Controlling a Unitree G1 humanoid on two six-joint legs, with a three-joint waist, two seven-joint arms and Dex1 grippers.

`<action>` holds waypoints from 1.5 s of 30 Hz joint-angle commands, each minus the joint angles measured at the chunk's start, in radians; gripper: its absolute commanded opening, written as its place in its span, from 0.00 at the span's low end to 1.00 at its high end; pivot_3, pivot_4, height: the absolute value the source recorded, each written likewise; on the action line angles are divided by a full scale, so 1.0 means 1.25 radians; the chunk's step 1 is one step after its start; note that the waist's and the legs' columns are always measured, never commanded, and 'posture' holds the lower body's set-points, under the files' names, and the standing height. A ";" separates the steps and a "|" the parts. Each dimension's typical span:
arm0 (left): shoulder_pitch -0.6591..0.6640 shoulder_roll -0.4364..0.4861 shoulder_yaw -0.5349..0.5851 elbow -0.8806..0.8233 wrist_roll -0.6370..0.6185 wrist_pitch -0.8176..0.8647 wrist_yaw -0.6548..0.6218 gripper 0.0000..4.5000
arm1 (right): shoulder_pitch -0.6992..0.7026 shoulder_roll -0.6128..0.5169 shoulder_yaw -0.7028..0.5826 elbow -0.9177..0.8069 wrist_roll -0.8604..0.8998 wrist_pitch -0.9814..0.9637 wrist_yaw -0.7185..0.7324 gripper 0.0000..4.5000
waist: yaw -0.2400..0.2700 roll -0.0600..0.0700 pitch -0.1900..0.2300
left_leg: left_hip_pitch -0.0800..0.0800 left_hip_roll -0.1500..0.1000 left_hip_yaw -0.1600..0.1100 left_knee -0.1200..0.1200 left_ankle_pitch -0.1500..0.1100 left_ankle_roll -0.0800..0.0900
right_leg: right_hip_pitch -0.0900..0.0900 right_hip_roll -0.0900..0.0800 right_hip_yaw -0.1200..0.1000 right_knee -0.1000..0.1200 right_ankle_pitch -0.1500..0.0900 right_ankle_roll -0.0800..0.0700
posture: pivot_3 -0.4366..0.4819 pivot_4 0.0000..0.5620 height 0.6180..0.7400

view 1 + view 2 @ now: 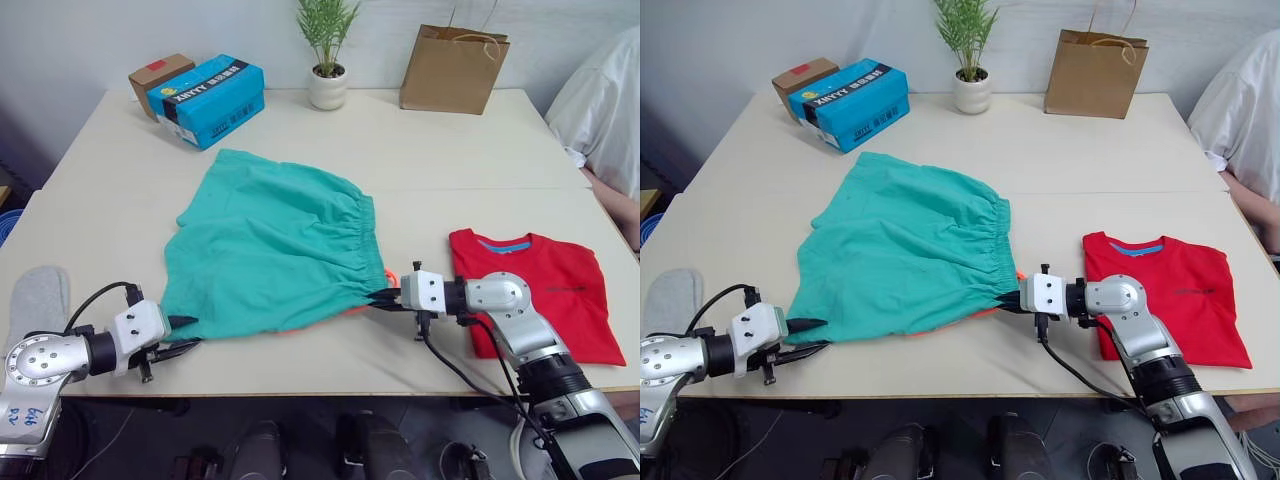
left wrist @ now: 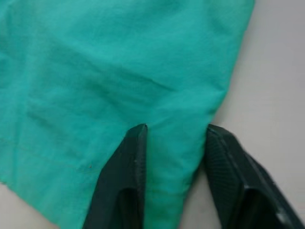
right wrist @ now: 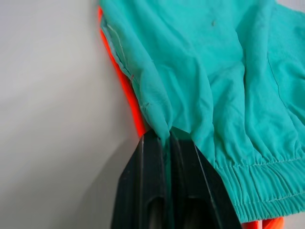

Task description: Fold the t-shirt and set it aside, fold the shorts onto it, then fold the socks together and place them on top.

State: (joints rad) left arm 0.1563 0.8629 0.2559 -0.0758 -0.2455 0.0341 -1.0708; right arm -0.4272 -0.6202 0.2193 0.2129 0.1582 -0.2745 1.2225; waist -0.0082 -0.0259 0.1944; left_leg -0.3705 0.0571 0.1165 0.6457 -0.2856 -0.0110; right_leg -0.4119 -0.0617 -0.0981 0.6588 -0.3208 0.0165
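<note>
A: Far left first?
B: One sock lies flat at the table edge, outboard of the left gripper, apart from it.

A: Left gripper?
B: Fingers spread apart, straddling the near-left corner of the shorts. Cloth sits between them, not pinched; one finger rests over the fabric, the other beside its edge on bare table.

A: Shorts?
B: Spread teal between the two grippers, waistband toward the right one. Orange drawstring peeks from beneath the hem by that gripper's tips.

A: Right gripper?
B: Right gripper is closed tight on a bunched fold of the shorts near the waistband; cloth is drawn up into a peak at the tips.

A: Beyond it?
B: T-shirt lies folded behind the right wrist, apart from the shorts. A person's sleeve shows at the far right edge.

A: Back of table?
B: Well ahead of both grippers: brown box, blue box, potted plant, paper bag.
</note>
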 commanded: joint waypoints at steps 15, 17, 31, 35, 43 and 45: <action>0.166 0.118 0.130 -0.274 -0.182 0.306 -0.087 0.01 | 0.233 -0.147 -0.106 -0.260 0.140 0.107 0.056 0.00 | 0.004 0.001 0.001 | 0.000 0.000 0.000 0.000 -0.001 0.000 | 0.000 0.001 0.000 -0.003 -0.001 -0.001 | 0.48 0.27 1.00; 0.134 0.103 0.109 -0.235 -0.120 0.235 -0.048 0.01 | 0.235 -0.137 -0.105 -0.269 0.139 0.113 0.043 0.00 | 0.005 0.001 0.001 | -0.001 0.001 0.000 0.000 -0.001 0.000 | 0.000 0.001 0.000 -0.004 -0.001 -0.001 | 0.48 0.27 1.00; 0.155 0.080 0.115 -0.089 -0.045 -0.097 -0.137 0.90 | 0.243 -0.123 -0.100 -0.307 0.144 0.155 0.024 0.00 | 0.003 0.001 0.001 | -0.002 0.002 0.001 -0.001 -0.003 0.000 | -0.001 0.002 0.000 -0.005 -0.001 -0.001 | 0.48 0.27 1.00; 0.128 0.076 0.094 -0.004 0.025 -0.206 -0.107 0.99 | 0.239 -0.120 -0.099 -0.299 0.143 0.149 0.028 0.00 | 0.005 0.001 0.001 | -0.001 0.002 0.001 -0.001 -0.003 0.000 | -0.001 0.002 0.000 -0.005 -0.001 -0.001 | 0.48 0.27 1.00; 0.053 0.059 0.050 0.070 0.036 -0.232 -0.069 0.99 | 0.241 -0.116 -0.100 -0.304 0.151 0.154 0.030 0.00 | 0.005 0.001 0.001 | -0.002 0.002 0.001 -0.001 -0.003 0.000 | -0.001 0.002 0.000 -0.005 -0.001 -0.001 | 0.48 0.27 1.00; 0.041 0.057 0.037 0.092 0.052 -0.240 -0.056 0.95 | 0.242 -0.116 -0.100 -0.304 0.152 0.155 0.030 0.00 | 0.005 0.001 0.001 | -0.002 0.002 0.001 -0.001 -0.003 0.000 | -0.001 0.002 0.000 -0.005 -0.001 -0.001 | 0.48 0.27 1.00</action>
State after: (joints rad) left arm 0.2090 0.9380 0.3135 0.0166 -0.2029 -0.2537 -1.1639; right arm -0.1275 -0.7690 0.1093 -0.1368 0.3241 -0.0807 1.2558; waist -0.0020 -0.0241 0.1960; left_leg -0.3727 0.0598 0.1180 0.6450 -0.2896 -0.0109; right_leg -0.4129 -0.0593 -0.0984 0.6529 -0.3218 0.0153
